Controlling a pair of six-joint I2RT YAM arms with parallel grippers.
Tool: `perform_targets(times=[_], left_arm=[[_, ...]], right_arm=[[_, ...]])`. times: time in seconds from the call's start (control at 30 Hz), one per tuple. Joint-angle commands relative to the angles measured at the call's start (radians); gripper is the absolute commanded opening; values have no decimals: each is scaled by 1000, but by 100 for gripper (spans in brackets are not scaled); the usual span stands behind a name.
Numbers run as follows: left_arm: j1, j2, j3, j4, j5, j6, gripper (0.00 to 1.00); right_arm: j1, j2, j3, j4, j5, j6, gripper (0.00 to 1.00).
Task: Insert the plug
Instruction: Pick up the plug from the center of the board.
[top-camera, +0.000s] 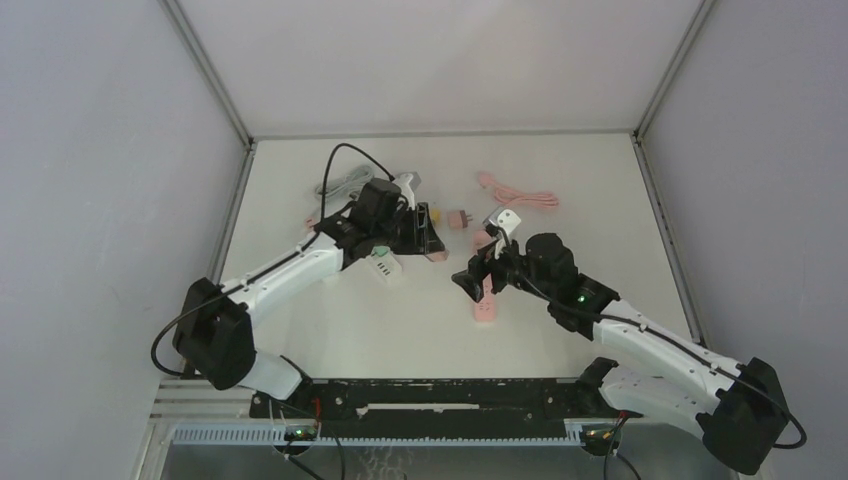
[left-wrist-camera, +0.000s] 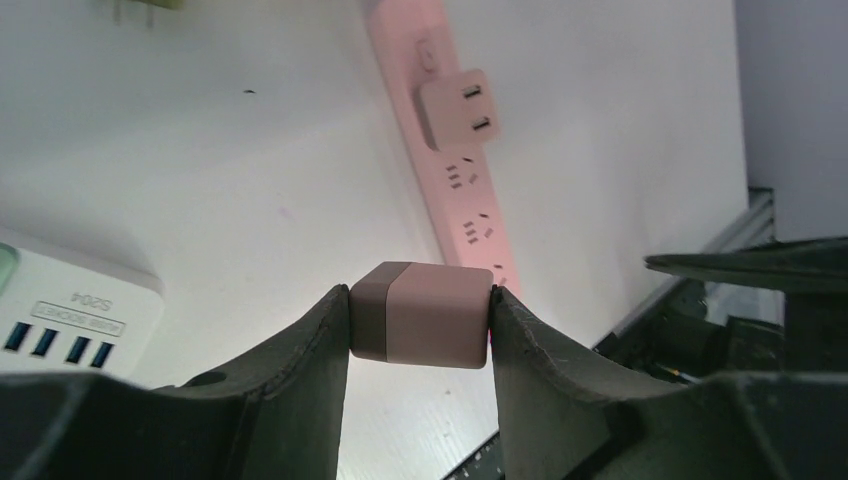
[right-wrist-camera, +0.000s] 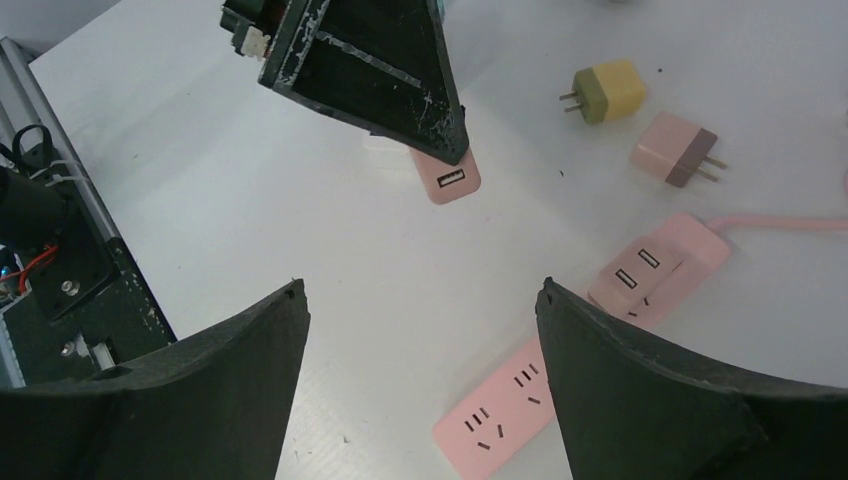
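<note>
The white desk (top-camera: 400, 330) fills the middle of the overhead view, with both arms reaching in from its lower edge. The pink power strip (right-wrist-camera: 505, 410) lies at the lower right of the right wrist view, and a pink cable (top-camera: 520, 197) trails off toward the upper right of the overhead view. A white charging hub (left-wrist-camera: 75, 300) sits at the lower left of the left wrist view.

There are no containers. The nearest thing to one is the strip's row of sockets: one holds a pink adapter (left-wrist-camera: 458, 108), and the others in view are vacant.

The plug (left-wrist-camera: 425, 315), a small pink-and-brown cube, is clamped in the left gripper (left-wrist-camera: 420, 320) at centre frame, above the desk and near the strip. It is probably light, rigid and smooth-sided. Squeezing the flat opposite faces, as here, likely suits it best, and its prongs cannot be seen from this side.

The right gripper (right-wrist-camera: 420, 290) is spread wide and holds nothing. A loose pink plug (right-wrist-camera: 672, 150) and a yellow plug (right-wrist-camera: 607, 90) lie at the upper right.
</note>
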Motion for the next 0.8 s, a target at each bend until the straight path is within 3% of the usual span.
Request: perform_targets(times=[0.0,0.13,0.77], left_arm=[[0,-88,-34,49,151,-35,25],[-8,-134,-59,61,203,-58,24],[-35,-213,-101,104,295,-105,22]], right_arm=[[41,2,59,30,68,-71,88],[85,18,77,40,87,-103,81],[167,124,182,-15,141,-224,66]])
